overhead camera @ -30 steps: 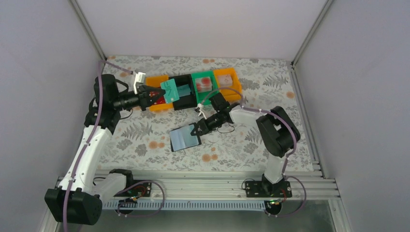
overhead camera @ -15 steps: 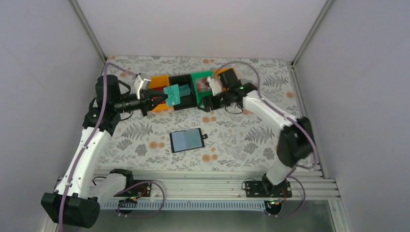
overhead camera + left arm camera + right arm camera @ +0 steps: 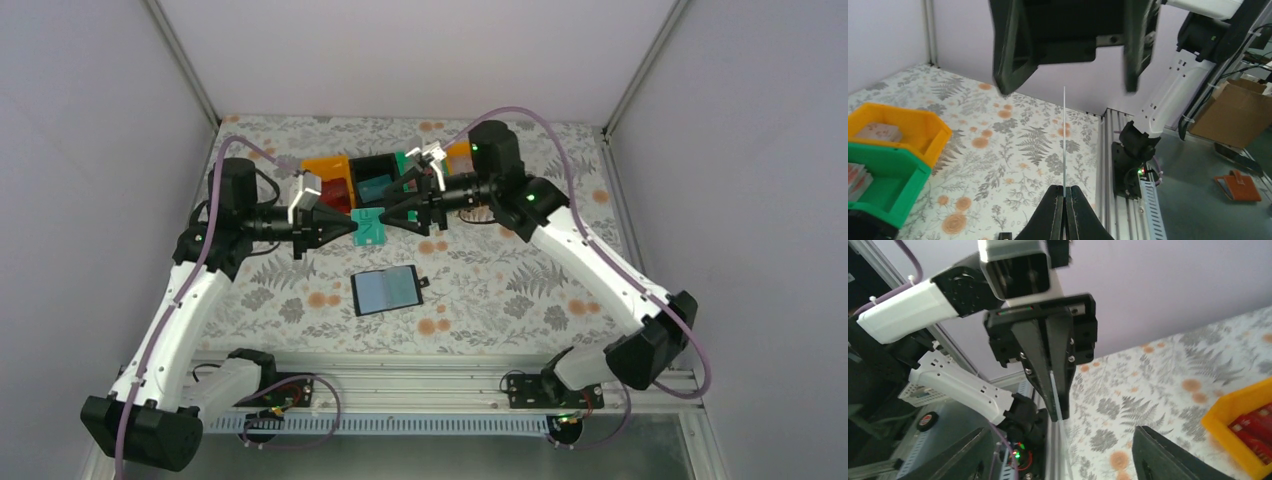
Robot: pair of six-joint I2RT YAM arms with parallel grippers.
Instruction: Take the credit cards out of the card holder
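Card holder (image 3: 388, 290) lies open and flat on the floral table (image 3: 520, 290), lower centre of the top view, well apart from both grippers. 2 pale blue-grey inner faces up, black border, small black tab on right edge. Cards left inside: cannot tell.

Above it, mid-frame, left gripper (image 3: 352, 226) is pressed together on 1 credit card (image 3: 368, 228), held off the table. Face reads teal, print too small to make out. Both wrist views show it edge-on, a thin line only.

Right gripper (image 3: 392, 212) faces the card, fingers spread wide. Contact: cannot tell.

Upper centre: orange bin (image 3: 325, 168), black bin (image 3: 372, 172), green bin (image 3: 404, 163) partly hidden by the right arm, yellow-orange bin (image 3: 460, 152) mostly hidden.
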